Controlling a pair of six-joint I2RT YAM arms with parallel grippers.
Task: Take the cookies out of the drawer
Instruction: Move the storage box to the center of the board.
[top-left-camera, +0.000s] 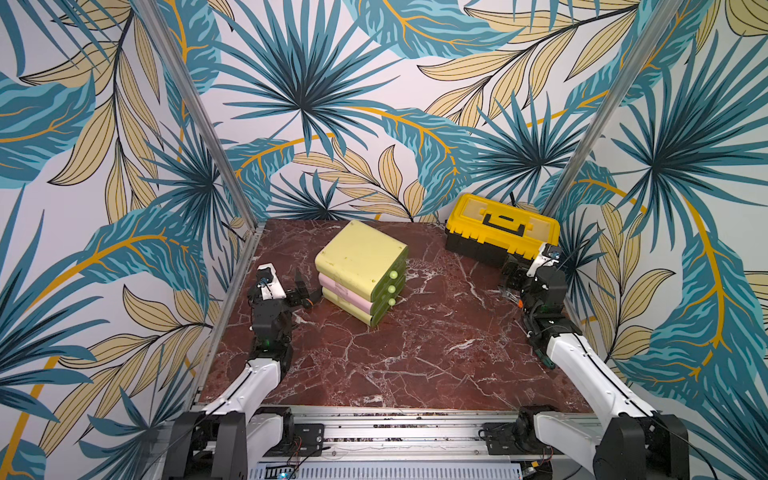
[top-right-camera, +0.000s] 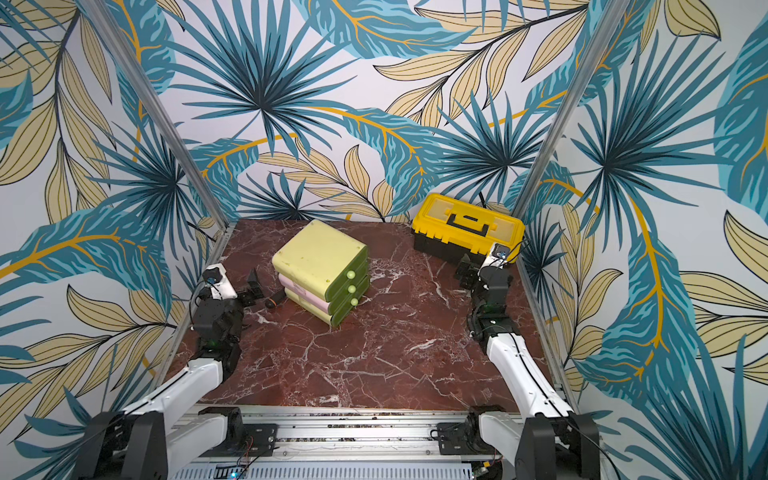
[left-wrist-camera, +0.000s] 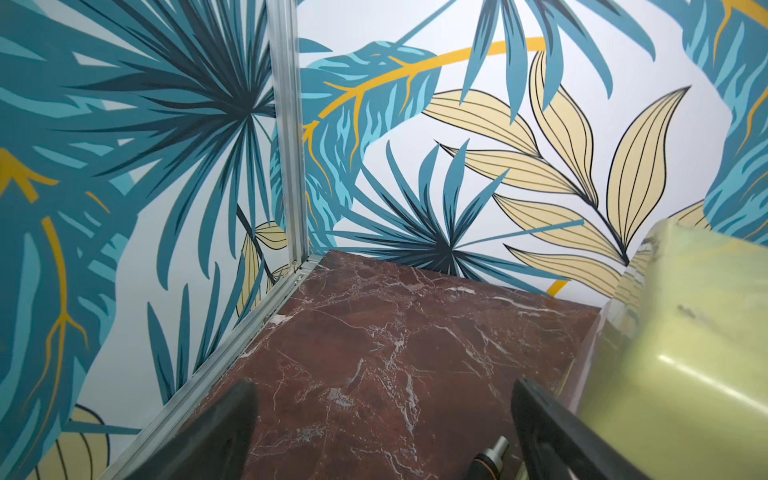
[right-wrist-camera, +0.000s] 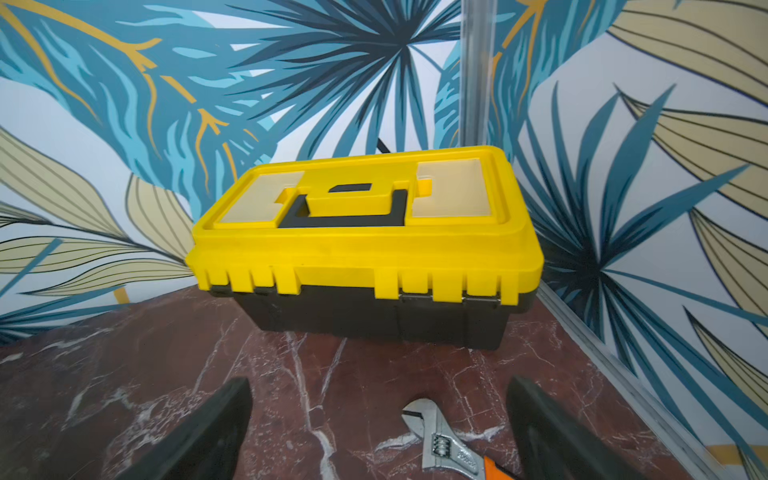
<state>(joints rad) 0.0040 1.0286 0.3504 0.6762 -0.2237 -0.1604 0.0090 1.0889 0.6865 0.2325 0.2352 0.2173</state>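
Note:
The cookies are hidden; none shows in any view. A small chest of three drawers (top-left-camera: 360, 258) (top-right-camera: 319, 257), yellow-green and pink with green fronts and round knobs (top-left-camera: 391, 288), stands mid-table with every drawer shut. My left gripper (top-left-camera: 306, 289) (top-right-camera: 257, 286) (left-wrist-camera: 384, 390) is open and empty just left of the chest, whose side fills the edge of the left wrist view (left-wrist-camera: 685, 332). My right gripper (top-left-camera: 509, 276) (top-right-camera: 465, 272) (right-wrist-camera: 380, 386) is open and empty at the right, well above the table and facing the toolbox.
A shut yellow and black toolbox (top-left-camera: 500, 232) (right-wrist-camera: 365, 232) sits at the back right corner. An orange-handled wrench (right-wrist-camera: 440, 444) lies on the marble table (top-left-camera: 415, 353) under the right gripper. A black-handled tool (left-wrist-camera: 490, 457) (top-right-camera: 276, 298) lies between the left gripper and the chest.

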